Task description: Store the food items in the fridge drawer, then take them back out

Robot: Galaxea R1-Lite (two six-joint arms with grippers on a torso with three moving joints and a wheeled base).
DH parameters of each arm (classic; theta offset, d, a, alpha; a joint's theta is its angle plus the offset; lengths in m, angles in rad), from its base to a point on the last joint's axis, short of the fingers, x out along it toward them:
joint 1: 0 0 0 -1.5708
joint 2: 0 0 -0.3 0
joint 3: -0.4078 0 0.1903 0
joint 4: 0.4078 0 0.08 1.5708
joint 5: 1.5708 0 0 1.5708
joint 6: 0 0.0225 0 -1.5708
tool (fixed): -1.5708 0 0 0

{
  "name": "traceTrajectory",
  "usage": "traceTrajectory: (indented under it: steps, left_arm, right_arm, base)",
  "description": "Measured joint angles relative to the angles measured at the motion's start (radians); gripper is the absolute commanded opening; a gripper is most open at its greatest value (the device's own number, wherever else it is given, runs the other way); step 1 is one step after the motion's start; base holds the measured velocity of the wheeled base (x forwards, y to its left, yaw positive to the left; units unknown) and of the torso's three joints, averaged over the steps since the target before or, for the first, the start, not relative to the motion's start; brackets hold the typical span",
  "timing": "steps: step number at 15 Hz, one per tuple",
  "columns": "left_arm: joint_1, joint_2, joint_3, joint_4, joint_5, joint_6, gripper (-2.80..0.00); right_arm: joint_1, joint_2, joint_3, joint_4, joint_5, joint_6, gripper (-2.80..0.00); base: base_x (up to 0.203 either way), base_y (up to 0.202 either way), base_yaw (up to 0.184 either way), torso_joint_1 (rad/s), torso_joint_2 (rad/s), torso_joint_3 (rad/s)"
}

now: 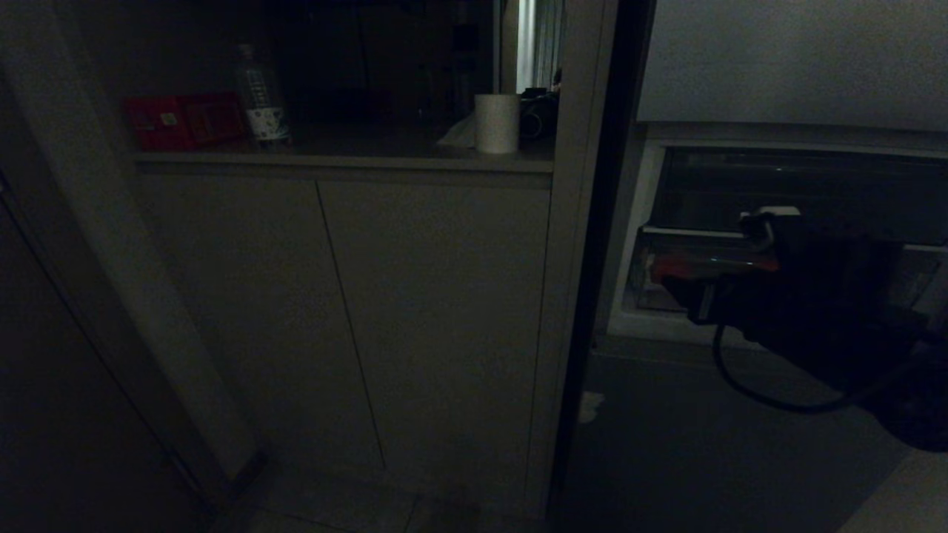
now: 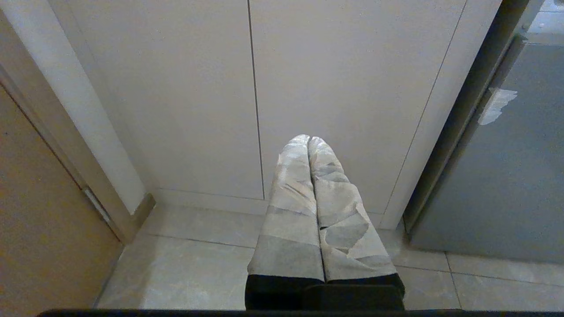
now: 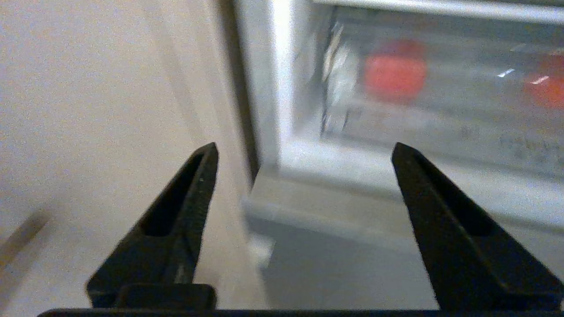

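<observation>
Counter (image 1: 348, 159) above the cabinet doors: red box (image 1: 185, 121), clear bottle (image 1: 261, 96) just beside it, white paper roll (image 1: 497, 123) well apart. Fridge drawer (image 3: 423, 127): two red food items (image 3: 395, 72) on its ribbed bottom.

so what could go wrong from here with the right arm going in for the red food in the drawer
1. The right end effector stands open and empty, aimed nearer the fridge frame than the red food items; it may clip the frame.
2. The fridge drawer has a clear front between the fingers and the food, so the fingers could strike it.
3. The scene is dim, so aiming may be off.
</observation>
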Motion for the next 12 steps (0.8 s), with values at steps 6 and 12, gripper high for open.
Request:
traceTrajectory:
  steps: [6, 12]
  left_arm:
    - [0.0, 0.0, 0.0, 0.0, 0.0, 0.0, -2.8]
    - [0.0, 0.0, 0.0, 0.0, 0.0, 0.0, -2.8]
  right_arm:
    - [-0.024, 0.219, -0.152, -0.063, -0.105, 0.007, 0.0]
    - [-0.035, 0.365, -0.347, -0.06, -0.155, 0.008, 0.0]
  base:
    - [0.0, 0.0, 0.0, 0.0, 0.0, 0.0]
    - [0.0, 0.0, 0.0, 0.0, 0.0, 0.0]
